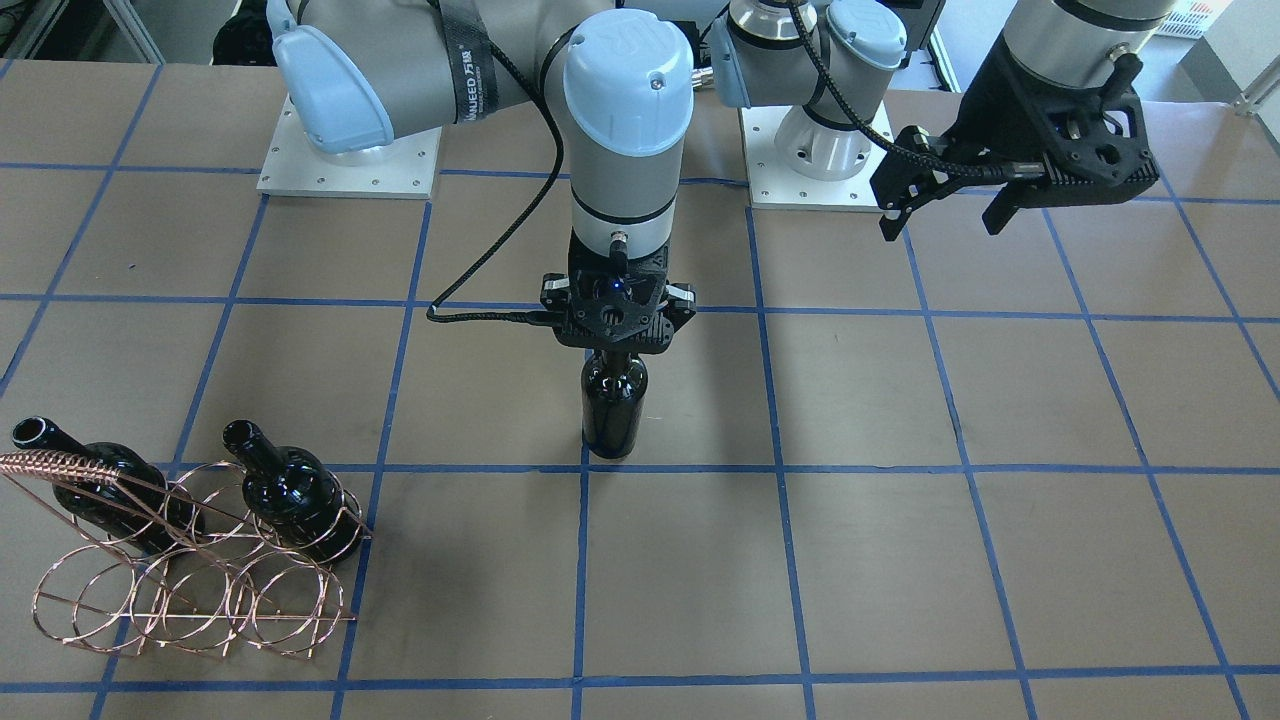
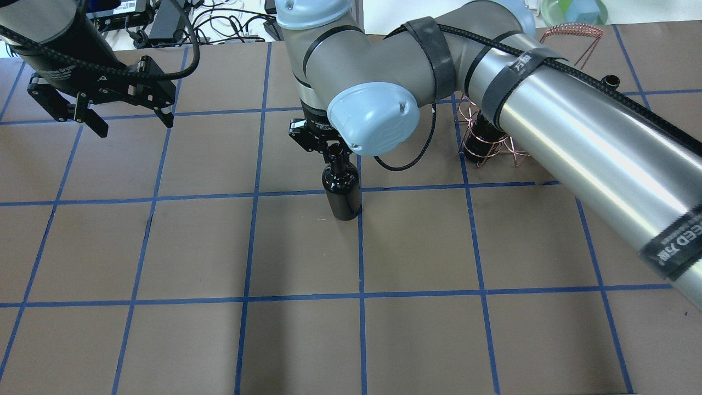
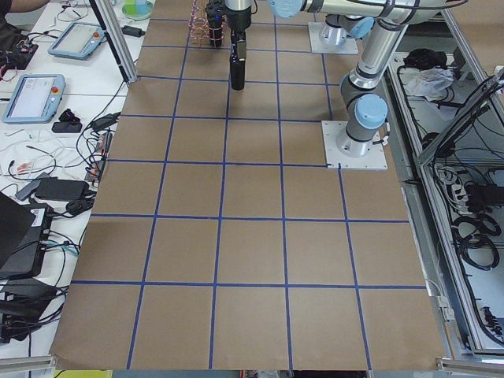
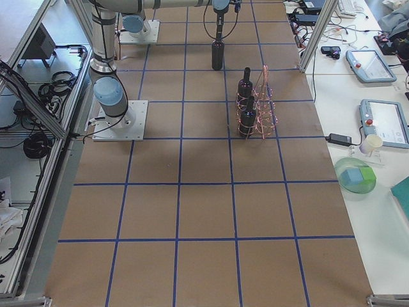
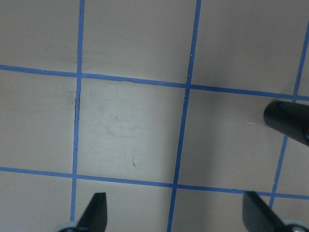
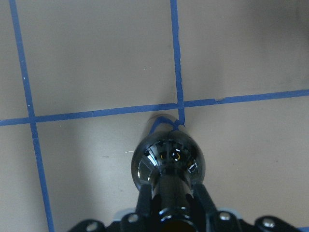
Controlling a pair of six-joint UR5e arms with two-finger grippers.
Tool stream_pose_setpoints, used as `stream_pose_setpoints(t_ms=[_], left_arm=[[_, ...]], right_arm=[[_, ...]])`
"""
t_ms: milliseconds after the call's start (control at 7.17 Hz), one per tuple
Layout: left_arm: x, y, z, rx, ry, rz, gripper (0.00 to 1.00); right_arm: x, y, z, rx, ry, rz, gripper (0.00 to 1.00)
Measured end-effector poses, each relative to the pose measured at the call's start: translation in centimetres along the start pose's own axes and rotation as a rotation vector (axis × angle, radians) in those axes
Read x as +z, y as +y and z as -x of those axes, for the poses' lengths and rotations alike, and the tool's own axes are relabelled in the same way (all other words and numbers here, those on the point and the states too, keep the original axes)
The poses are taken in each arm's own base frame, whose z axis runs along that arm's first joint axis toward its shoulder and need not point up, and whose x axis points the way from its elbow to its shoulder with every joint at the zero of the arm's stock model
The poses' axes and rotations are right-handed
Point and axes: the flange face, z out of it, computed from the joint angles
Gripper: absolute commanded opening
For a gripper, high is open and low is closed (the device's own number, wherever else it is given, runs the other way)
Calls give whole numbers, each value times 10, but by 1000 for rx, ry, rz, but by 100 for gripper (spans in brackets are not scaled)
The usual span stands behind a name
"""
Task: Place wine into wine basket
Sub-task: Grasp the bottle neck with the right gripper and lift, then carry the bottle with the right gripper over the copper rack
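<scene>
Wine bottle (image 1: 614, 405) under handling is upright near the middle of the table (image 1: 900, 560), its base at a crossing of the blue tape lines. Whether the base rests on the surface or is just clear of it cannot be told from these views.

The right gripper (image 1: 617, 356) points straight down over the bottle, its jaws clamped on the narrow neck. The wrist view shows a finger on either side of the glass. Gripping at the neck appears to be chosen because the body is glossy and wider, and because a vertical hold lets the weight hang below the fingers.

The wine basket (image 1: 190, 590) sits well apart, toward the robot's right side of the table. Two look-alike bottles (image 1: 290, 495) already lie in its upper hoops, necks tilted up. The lower hoops appear vacant.

The left gripper (image 1: 940, 225) hangs above the table on the opposite side, jaws apart and holding nothing. It is well clear of the working path, seemingly parked so as not to obstruct.

Assessment: the grasp is made and the carry to the basket remains. The wine bottle must be tipped from upright toward the hoop axis before insertion. Slippage on smooth glass during that tilt is the main risk.
</scene>
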Motion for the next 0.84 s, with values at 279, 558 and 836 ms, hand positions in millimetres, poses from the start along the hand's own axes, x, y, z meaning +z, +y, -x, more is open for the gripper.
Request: stream_pose_setpoints(t_ms=[279,558,836], left_arm=[[0,0,0,1,1,1,100],[1,0,-1,2,3,1,100],[0,1,-7,6,11,-1,100]], right_arm=[[-15,1,-7,-6,-5,-20,25],[-71,11,-48,-94,2,-30,24],[-108,-5,-139,-143,27,25,20]])
